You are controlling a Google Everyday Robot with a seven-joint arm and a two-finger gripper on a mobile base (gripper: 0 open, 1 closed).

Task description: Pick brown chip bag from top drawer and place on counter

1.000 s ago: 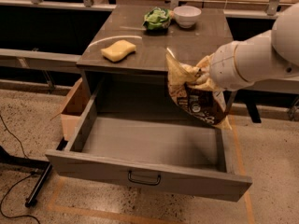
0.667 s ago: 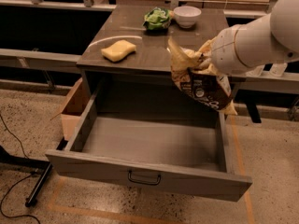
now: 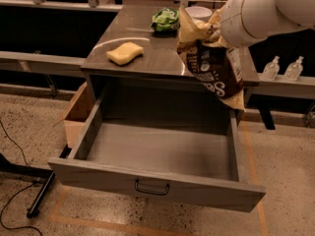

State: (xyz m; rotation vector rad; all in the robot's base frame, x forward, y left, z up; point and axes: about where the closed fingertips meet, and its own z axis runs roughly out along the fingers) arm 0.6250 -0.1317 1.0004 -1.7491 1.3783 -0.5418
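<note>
My gripper [image 3: 215, 32] is up over the right side of the bench [image 3: 147, 38], clamped on the crumpled tan top of the brown chip bag [image 3: 214, 68]. The bag hangs in the air, tilted, its dark lower part over the bench's front right edge and the back right corner of the top drawer [image 3: 98, 176], which stands pulled open. On the bench lie a yellow sponge [image 3: 125, 52], a green bag [image 3: 165, 19] and a white bowl [image 3: 199, 12]

Tool [image 3: 215, 32] holds brown chip bag [image 3: 215, 69] over right counter [image 3: 147, 58] edge, behind top drawer [image 3: 152, 186].
</note>
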